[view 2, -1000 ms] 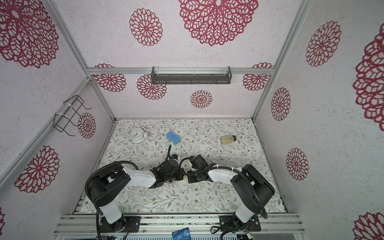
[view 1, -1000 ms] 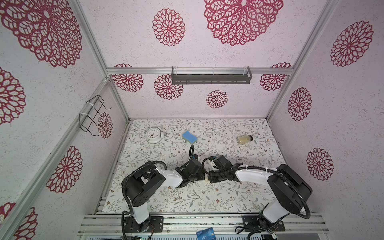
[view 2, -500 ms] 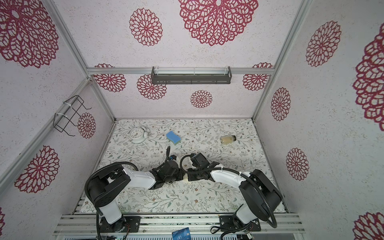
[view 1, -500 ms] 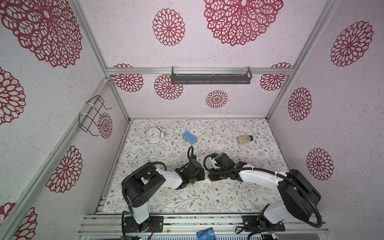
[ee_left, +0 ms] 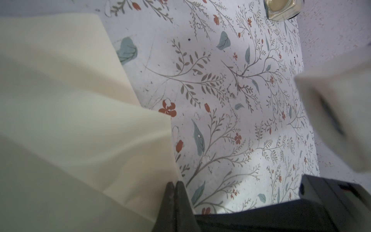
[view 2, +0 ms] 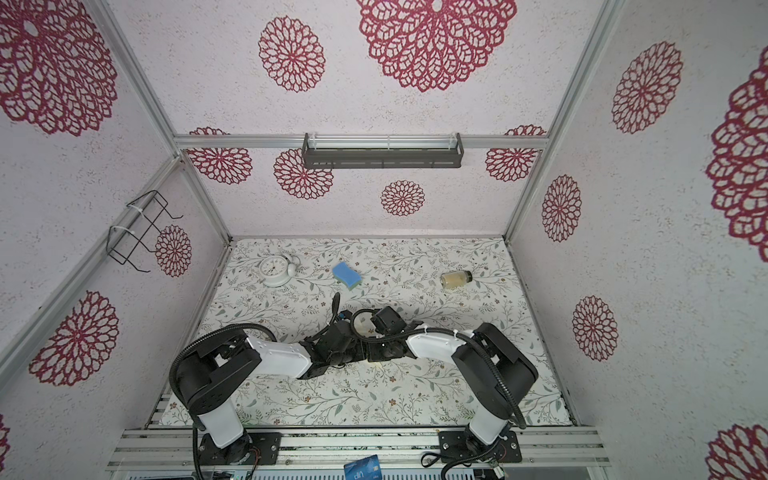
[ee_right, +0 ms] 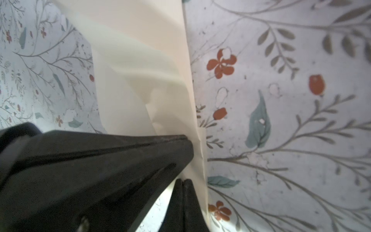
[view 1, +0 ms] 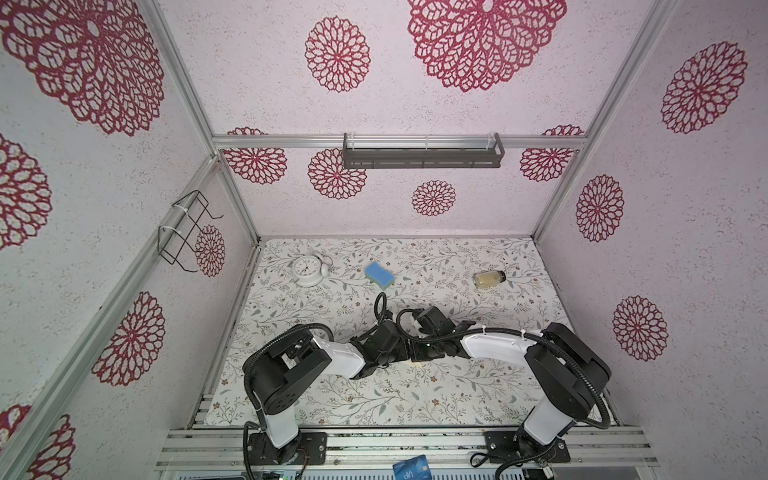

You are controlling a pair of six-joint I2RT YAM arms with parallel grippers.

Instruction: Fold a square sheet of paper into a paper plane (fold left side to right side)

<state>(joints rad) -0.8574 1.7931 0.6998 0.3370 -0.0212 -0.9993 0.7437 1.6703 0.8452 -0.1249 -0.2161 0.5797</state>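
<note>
1. Between the left hand and the right hand, which meet tip to tip in both top views, sits the square sheet of paper. From above it is almost wholly hidden under them.
2. The left hand has its fingers pressed together, and the sheet's edge runs straight into their tips. I judge this a pinch, since on that hand's side the paper billows up off the worktop.
3. The right hand also has its fingers pressed together and sits hard against the sheet. Whether a layer is caught between them cannot be told.
4. Done so far, as I judge it: the sheet is not a flat single layer. One layer lies on the worktop and a loose layer is raised over it, with soft bends and a small crumple beside the left hand's tip.
5. Left to do: no narrow pointed dart shows anywhere, and the raised layer has no sharp crease. I put the task at early to midway. This flap needs laying over and pressing flat, and the later folds remain.
6. Beyond both hands, the blue sponge, clock and jar lie well apart from the sheet.
</note>
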